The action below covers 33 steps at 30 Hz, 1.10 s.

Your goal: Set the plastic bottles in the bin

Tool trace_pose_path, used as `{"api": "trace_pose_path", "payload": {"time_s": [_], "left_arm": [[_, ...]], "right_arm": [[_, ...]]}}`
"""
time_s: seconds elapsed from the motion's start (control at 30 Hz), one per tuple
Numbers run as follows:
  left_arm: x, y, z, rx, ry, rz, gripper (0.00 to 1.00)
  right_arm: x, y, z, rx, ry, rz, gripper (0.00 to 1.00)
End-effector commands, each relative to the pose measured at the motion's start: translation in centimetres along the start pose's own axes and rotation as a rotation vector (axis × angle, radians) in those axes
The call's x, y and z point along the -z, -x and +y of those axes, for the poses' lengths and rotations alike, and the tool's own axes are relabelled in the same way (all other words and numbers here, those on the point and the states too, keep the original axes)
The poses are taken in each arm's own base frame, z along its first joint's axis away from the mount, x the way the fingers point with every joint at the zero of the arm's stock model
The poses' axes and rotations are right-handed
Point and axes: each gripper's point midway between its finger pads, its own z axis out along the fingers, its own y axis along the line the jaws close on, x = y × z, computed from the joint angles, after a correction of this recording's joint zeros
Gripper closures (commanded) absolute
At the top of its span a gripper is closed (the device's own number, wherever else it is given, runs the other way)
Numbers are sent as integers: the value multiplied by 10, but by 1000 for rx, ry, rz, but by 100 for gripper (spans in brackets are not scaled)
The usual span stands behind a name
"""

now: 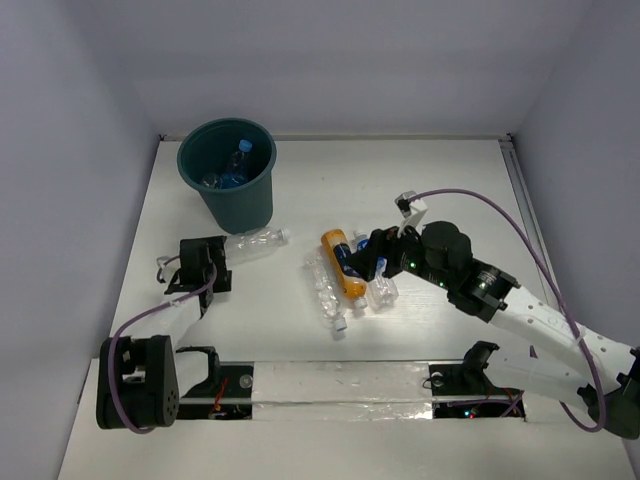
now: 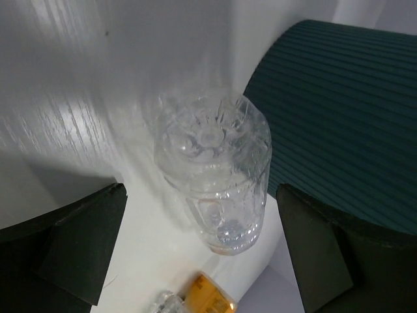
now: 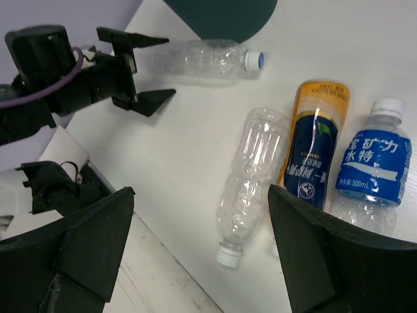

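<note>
White counter (image 1: 300,330) all round, and your teal bin (image 1: 228,200) stands far left with blue-labelled bottles (image 1: 237,163) inside. Your left fingers (image 2: 85,241) are spread wide, holding nothing, with a clear crinkled bottle (image 2: 215,169) lying base-first at their tips, just beside the bin. Your right fingers (image 3: 326,261), also wide apart and empty, hover over an orange bottle (image 3: 316,153), a blue-labelled bottle (image 3: 373,169) and a second clear bottle (image 3: 251,179), side by side mid-counter.

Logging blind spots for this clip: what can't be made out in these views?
- Top view: how many bottles lie in the bin; its wall hides the bottom.
- Top view: blue-labelled bottle, partly covered by the right gripper.
- Left wrist: clear bottle, blurred; its own base hides the cap end.
- Right wrist: the bin, cut off by the top edge.
</note>
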Motion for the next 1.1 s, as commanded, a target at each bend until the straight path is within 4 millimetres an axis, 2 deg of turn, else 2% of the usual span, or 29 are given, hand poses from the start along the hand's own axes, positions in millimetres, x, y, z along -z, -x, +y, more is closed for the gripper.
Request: {"api": "trace_pose_path", "payload": {"time_s": [0.0, 0.17, 0.27, 0.47, 0.6, 0.63, 0.77, 0.87, 0.9, 0.97, 1.07], "left_arm": [[-5, 11, -27, 0, -54, -40, 1], [-17, 11, -20, -16, -3, -36, 1], [-22, 10, -14, -24, 23, -33, 1], [-29, 10, -18, -49, 34, -39, 2], [-31, 12, -15, -54, 44, -43, 25], [-31, 13, -13, -54, 49, -44, 25], [-32, 12, -2, -75, 81, -39, 30], [-31, 12, 0, -112, 89, -34, 44], [-30, 12, 0, -121, 90, -34, 50], [-26, 14, -2, -136, 85, -34, 56], [-16, 14, -6, -200, 64, -25, 60]], "right_arm": [[4, -11, 4, -12, 38, 28, 11], [1, -19, -1, -25, 20, 46, 10], [-3, -22, -12, -24, -39, 56, 8], [-7, -20, -34, -7, -165, 57, 5], [-7, -16, -45, 11, -211, 74, 5], [-6, -12, -52, 4, -229, 66, 5], [1, 2, -44, 9, -214, 56, 4], [5, 11, -45, 18, -233, 53, 3], [6, 13, -52, 15, -265, 47, 2], [5, 14, -65, 12, -303, 48, 1], [0, 15, -103, -25, -375, 73, 1]]}}
